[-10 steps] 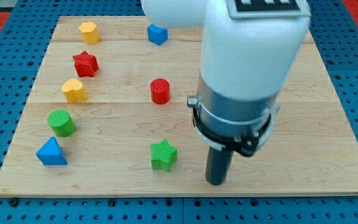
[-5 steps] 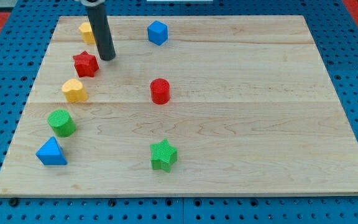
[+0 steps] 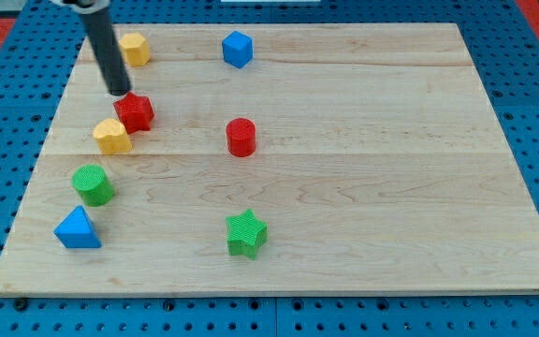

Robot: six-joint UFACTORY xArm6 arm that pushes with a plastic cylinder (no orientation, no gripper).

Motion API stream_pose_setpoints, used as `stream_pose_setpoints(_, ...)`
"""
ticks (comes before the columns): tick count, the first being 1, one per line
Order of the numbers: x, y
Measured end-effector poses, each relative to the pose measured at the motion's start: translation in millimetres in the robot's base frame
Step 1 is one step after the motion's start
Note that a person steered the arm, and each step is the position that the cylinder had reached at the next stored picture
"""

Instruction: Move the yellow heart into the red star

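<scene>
The yellow heart (image 3: 112,137) lies at the left of the wooden board (image 3: 363,168). The red star (image 3: 135,112) sits just above and right of it, touching or almost touching it. My tip (image 3: 120,91) is at the end of the dark rod, right at the red star's upper left edge, above the yellow heart.
A yellow hexagon (image 3: 134,49) and a blue cube (image 3: 238,49) lie near the view's top. A red cylinder (image 3: 240,137) is at the middle. A green cylinder (image 3: 93,184), a blue triangle (image 3: 77,228) and a green star (image 3: 246,233) lie lower down.
The rod moved from the board's lower right to the upper left, then to the red star's upper left. The red star has slid down and right toward the yellow heart.
</scene>
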State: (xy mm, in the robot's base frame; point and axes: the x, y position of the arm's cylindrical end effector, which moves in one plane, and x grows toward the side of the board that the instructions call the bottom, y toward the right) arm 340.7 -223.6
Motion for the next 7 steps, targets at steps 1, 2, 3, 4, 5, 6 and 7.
stream_pose_setpoints(1, 41.2, 12.9)
stream_pose_setpoints(2, 46.2, 77.3)
stream_pose_setpoints(3, 46.1, 19.9)
stream_pose_setpoints(4, 52.2, -65.4)
stream_pose_setpoints(5, 84.8, -27.3)
stream_pose_setpoints(6, 97.2, 18.0)
stream_pose_setpoints(7, 97.2, 65.0)
